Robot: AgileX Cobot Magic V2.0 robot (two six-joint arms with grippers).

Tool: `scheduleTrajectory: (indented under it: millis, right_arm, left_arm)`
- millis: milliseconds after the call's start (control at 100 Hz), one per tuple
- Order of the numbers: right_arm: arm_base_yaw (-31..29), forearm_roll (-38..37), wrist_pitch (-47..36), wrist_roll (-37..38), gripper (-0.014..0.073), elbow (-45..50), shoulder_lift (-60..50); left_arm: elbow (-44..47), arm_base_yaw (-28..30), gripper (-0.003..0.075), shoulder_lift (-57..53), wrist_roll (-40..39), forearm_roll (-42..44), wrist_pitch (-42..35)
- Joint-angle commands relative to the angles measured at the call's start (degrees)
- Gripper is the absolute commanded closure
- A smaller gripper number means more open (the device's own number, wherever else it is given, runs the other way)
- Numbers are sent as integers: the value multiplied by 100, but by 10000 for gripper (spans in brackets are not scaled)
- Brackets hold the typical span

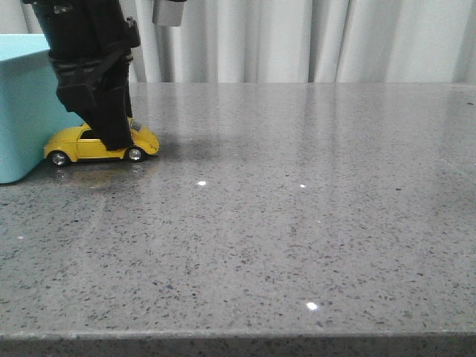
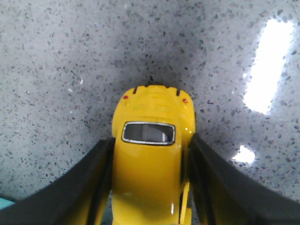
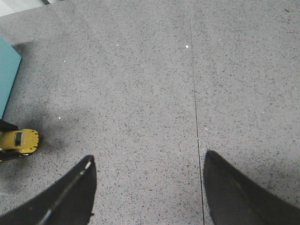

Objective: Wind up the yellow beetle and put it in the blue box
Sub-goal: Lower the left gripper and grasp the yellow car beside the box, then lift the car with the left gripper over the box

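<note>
The yellow beetle (image 1: 74, 143) stands on its wheels on the grey table, right beside the blue box (image 1: 22, 104) at the far left. My left gripper (image 1: 111, 134) comes down over the car's middle. In the left wrist view, the left gripper (image 2: 151, 140) has both black fingers (image 2: 93, 178) pressed against the sides of the beetle (image 2: 152, 173), so it is shut on it. My right gripper (image 3: 147, 168) is open and empty above bare table. Its view shows the beetle (image 3: 18, 140) and a corner of the blue box (image 3: 8, 79) far off to the side.
The speckled grey table (image 1: 297, 208) stretches to the right and toward the front edge. White curtains (image 1: 312, 41) hang behind it. A thin seam (image 3: 194, 93) runs across the table top in the right wrist view.
</note>
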Motion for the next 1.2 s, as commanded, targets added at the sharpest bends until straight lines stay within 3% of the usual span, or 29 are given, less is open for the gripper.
scheduleTrajectory:
  millis: [0,180,380,600,690,840,1000,1190]
  right_arm:
    - [4,-20,-329,-70,106,-144,-91]
    - [4,50,-329,-70,106,-144,-91]
    - [4,51,-330,-70,106,-144,-91]
    - [4,51,-383,-70,106,-144,-91]
    - [4,51,-409,-70,106,-144,-91]
    - [4,51,-416,-70,106,-144,-91]
    - [4,51,-416,-70,106,-144,-91]
    - [4,51,-422,-70,106,-144,-91]
  left_arm:
    - [-159,-3,503,-256,-1,-40,2]
    - [-296,-13,511,-256,-1,-197,-48]
    - [-1095,-13,511,-318,-46,-858,-140]
    - [-2166,133,511,-608,-1414,-711,-322]
    - [-2412,420,511,-753,-2122,-654,-322]
    - [-2448,1245,511,-973,-4016,-502,-264]
    - [-2383,2072,511,-934,-4548,-502,212]
    - [-1738,2553,511,-935,-4651,-502,216]
